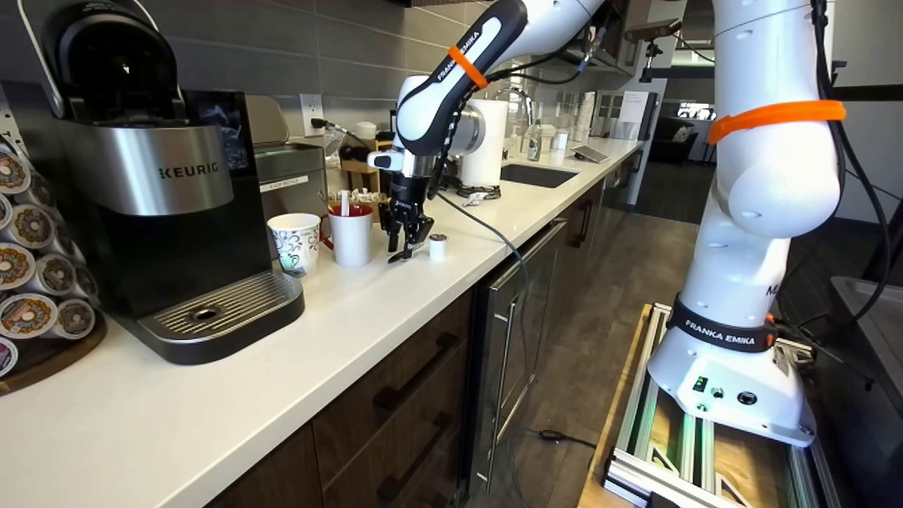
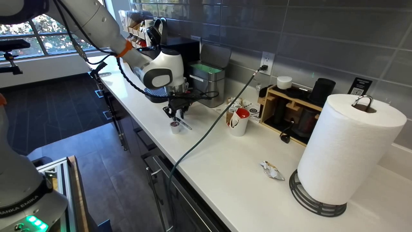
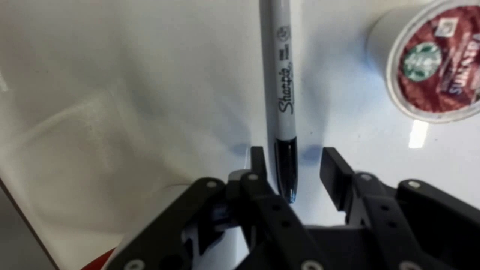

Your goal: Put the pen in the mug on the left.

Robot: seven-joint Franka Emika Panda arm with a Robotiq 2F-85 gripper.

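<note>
Pen (image 3: 285, 101) lies on the counter (image 1: 353, 310), claw (image 3: 293, 163) partly spread above it, gripping nothing

In my wrist view the pen (image 3: 285, 90) lies on the counter (image 3: 202, 67), one end between the jaws of my gripper (image 3: 292, 163), the pod (image 3: 438, 63) to the pen's right. In an exterior view I have, from left to right, the coffee maker (image 1: 162, 180), the cup (image 1: 296, 243), the mug (image 1: 352, 240), the gripper and the pod, the sink (image 1: 540, 176) well behind.

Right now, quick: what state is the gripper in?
Gripper: open, holding nothing; in the wrist view the pen shows between the jaws, a gap on each side.
</note>
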